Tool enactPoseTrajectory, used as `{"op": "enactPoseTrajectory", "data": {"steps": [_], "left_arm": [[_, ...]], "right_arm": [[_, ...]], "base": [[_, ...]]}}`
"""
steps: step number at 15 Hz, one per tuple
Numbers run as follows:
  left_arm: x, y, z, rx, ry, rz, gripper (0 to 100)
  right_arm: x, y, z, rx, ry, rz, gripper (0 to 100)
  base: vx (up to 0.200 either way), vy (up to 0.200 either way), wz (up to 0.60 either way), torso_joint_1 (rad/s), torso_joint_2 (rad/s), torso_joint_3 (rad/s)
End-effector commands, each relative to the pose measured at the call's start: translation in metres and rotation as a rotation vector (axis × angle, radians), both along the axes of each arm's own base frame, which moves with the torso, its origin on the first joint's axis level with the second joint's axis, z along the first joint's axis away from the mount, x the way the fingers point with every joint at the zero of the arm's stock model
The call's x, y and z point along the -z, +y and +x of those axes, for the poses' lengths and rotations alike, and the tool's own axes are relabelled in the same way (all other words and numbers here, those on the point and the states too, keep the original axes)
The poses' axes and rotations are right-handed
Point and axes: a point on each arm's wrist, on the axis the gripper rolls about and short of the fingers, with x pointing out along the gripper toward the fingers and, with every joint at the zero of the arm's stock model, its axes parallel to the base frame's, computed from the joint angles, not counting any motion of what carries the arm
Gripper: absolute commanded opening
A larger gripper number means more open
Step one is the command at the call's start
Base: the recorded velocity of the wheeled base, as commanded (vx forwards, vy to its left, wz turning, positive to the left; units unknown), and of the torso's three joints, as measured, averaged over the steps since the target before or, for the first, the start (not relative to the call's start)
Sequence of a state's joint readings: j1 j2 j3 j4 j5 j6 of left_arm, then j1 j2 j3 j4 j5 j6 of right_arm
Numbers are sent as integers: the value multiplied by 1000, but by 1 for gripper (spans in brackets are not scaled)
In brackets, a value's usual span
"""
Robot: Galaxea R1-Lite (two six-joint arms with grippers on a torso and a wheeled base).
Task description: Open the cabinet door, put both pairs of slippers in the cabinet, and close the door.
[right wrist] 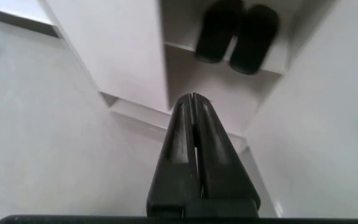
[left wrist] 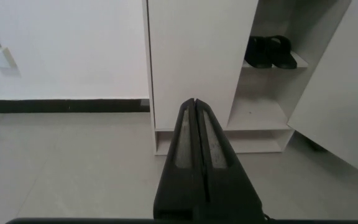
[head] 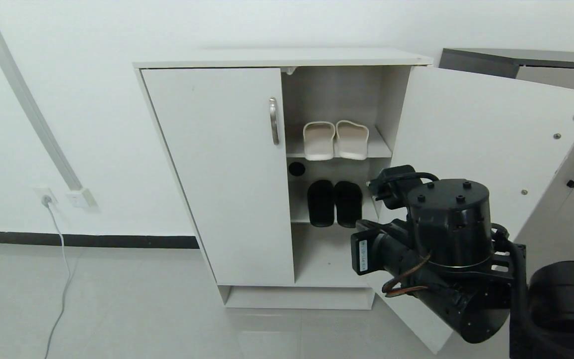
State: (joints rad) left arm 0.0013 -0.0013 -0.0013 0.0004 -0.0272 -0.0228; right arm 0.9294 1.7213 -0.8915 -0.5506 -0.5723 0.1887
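Closest in, two grippers, both doing the same thing. The left gripper (left wrist: 194,103) has its two fingers pressed flat together with nothing between them, hanging low over the tiled floor (left wrist: 73,162) in front of the cabinet (head: 282,57). The right gripper (right wrist: 194,98) is clenched on nothing too, just in front of the cabinet's lower opening. The right arm (head: 446,234) sits beside the open door.

The cabinet is white with two doors. The left door (head: 217,174) is closed and has one metal handle (head: 273,121) on its inner edge. The right door (head: 476,164) is swung wide open.

Inside I count two pairs, so four slippers. The black slippers (head: 335,203) sit side by side on the middle shelf. The cream slippers (head: 336,140) sit side by side on the shelf above, each pair touching or nearly so. There's one round hole (head: 297,169) in the back panel between those two shelves.

Further back, the wall (head: 68,75) has one socket (head: 45,198) with one cable (head: 63,279) trailing to the floor. A grey cabinet (head: 541,65) with two black handles stands to the right.
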Motion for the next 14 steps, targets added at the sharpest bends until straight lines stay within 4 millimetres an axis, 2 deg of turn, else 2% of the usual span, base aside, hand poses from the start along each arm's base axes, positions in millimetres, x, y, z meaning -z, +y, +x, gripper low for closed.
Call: {"op": "enactPoseTrajectory", "data": {"steps": [1, 14], "left_arm": [[0, 0, 0, 0, 1, 0, 0], [0, 0, 0, -1, 1, 0, 0]], "right_arm": [[4, 0, 1, 4, 7, -10, 0], [8, 0, 2, 5, 16, -24, 0]], "base": [[0, 0, 0, 0, 0, 0], [0, 0, 0, 0, 0, 0]]}}
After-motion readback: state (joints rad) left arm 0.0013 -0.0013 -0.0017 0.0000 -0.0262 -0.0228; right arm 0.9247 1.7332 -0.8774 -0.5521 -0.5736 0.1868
